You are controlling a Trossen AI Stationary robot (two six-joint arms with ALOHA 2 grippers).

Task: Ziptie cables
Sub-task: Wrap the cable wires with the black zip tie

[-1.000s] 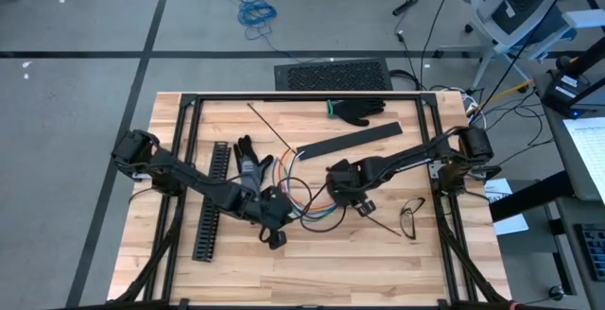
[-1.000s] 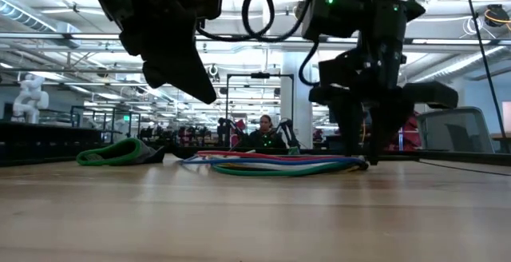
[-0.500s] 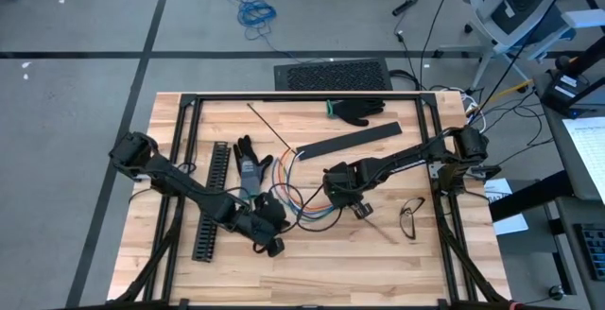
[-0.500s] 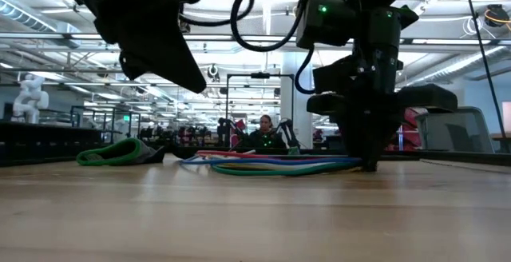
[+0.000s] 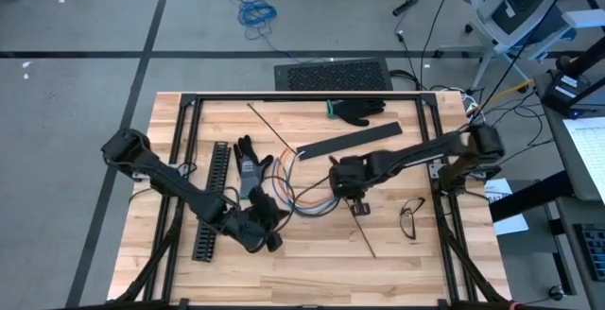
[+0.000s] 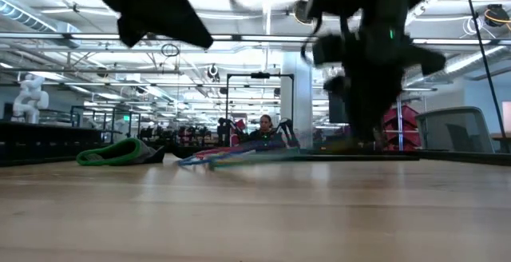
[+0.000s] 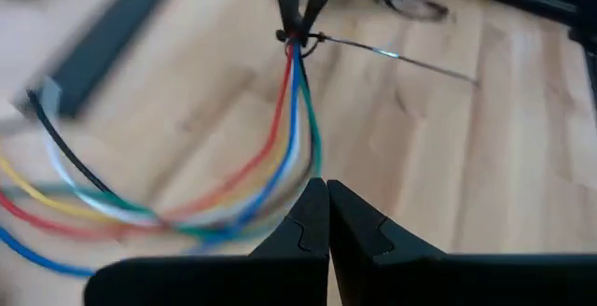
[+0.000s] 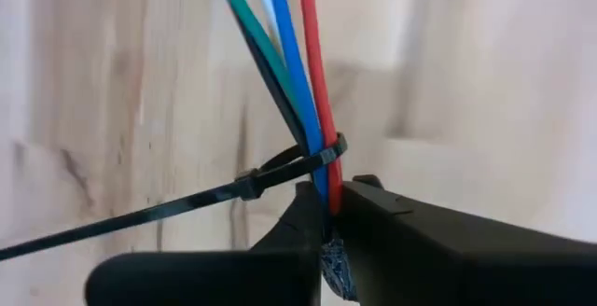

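The cables [image 5: 295, 193], thin red, blue, green, white and dark wires, loop on the wooden table [image 5: 312, 272] between the two arms. A black zip tie [image 8: 280, 168] rings them at their right end, and its thin tail [image 5: 367, 234] trails toward the near edge. My right gripper [image 5: 352, 197] is shut on the cables [image 8: 298, 63] beside that ring. My left gripper [image 5: 269, 236] hovers shut near the loops' near left side; in its wrist view the fingers [image 7: 327, 194] hold nothing and the cables [image 7: 291, 129] lie beyond them. My right gripper pinches the bundled cables between its two fingers [image 8: 392, 222] just beside the zip tie's loop [image 8: 324, 181]. The fingers come steeply from above. The held end [image 6: 343, 145] is raised off the table, and the cables slope down from it to the loops lying on the wood.
A black slotted channel [image 5: 213, 201] lies at the left, a flat black strip [image 5: 350, 140] and a black glove [image 5: 357, 110] toward the far edge. Another glove [image 5: 250, 163] rests by the loops, glasses [image 5: 411, 217] at the right. A person [image 6: 266, 130] sits beyond the table.
My right gripper has shut on the cables beside the zip tie, rolled, and risen, lifting that end off the table; the tie's tail has swung toward the near edge. My left gripper, still shut, has risen, turning as it went.
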